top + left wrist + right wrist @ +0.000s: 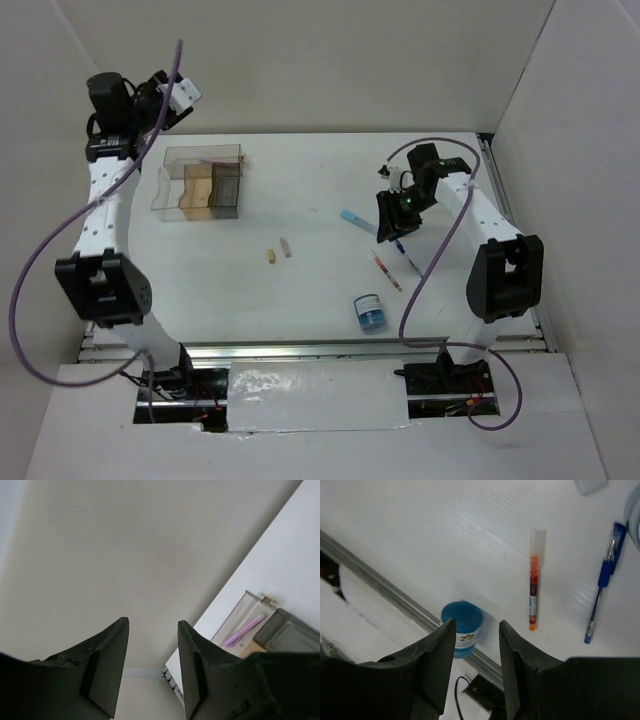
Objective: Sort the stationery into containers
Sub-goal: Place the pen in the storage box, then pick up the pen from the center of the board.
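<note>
The clear organiser [200, 183] with tan and dark grey compartments stands at the back left; it also shows in the left wrist view [285, 632]. My left gripper [180, 92] [152, 625] is open and empty, raised above and behind it, facing the wall. My right gripper [393, 222] [476, 625] is open and empty, hovering over the right side. Below it lie the red-orange pen [387, 271] [534, 587], the blue pen [407, 257] [603, 582] and the pale-blue bar [356, 220]. One blue tub [371, 313] [462, 627] stands near the front edge. Two tan stubs [270, 257] lie mid-table.
A purple pen [243, 630] lies in a clear back compartment of the organiser. A metal rail [395, 597] runs along the table's front edge, right by the blue tub. Walls close in the table at the back and both sides.
</note>
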Robot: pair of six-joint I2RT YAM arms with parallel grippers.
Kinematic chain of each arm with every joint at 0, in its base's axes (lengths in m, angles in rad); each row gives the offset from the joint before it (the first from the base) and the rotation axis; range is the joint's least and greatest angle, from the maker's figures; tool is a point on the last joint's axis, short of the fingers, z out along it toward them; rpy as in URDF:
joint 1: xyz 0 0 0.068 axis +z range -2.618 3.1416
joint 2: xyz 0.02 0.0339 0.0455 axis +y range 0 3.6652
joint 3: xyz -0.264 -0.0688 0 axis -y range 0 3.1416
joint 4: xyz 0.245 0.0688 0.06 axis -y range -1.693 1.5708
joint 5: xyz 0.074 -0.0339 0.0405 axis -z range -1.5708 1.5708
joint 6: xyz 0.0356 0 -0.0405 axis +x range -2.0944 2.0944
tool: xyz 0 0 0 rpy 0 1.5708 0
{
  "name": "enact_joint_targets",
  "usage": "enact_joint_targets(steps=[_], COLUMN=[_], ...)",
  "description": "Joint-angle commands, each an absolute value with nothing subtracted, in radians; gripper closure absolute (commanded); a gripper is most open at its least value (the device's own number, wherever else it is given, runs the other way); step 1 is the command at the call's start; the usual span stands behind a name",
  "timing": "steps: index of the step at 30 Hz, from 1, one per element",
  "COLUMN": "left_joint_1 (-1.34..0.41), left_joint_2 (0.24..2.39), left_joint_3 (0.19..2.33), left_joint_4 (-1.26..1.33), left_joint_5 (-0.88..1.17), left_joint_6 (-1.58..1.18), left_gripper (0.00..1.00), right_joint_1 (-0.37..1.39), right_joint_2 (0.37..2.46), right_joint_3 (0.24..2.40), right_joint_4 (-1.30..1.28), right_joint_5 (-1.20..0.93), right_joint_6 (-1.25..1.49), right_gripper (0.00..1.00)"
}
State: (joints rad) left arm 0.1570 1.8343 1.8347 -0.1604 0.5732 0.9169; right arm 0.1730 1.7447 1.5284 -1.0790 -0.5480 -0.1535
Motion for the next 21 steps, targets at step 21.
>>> enact_joint_targets(steps=[21], left_joint_1=[0.256], left_joint_2=[0.993], left_joint_3=[1.213], left_joint_4=[-0.499], left_joint_5=[0.897], left_joint_6=[0.302], left_gripper=[0.13], right_joint_1=[0.328], right_joint_2=[2.241], right_joint_3=[2.051], right_joint_4=[-0.968], right_joint_5=[-0.121], right_joint_6=[-0.371], right_gripper=[0.43])
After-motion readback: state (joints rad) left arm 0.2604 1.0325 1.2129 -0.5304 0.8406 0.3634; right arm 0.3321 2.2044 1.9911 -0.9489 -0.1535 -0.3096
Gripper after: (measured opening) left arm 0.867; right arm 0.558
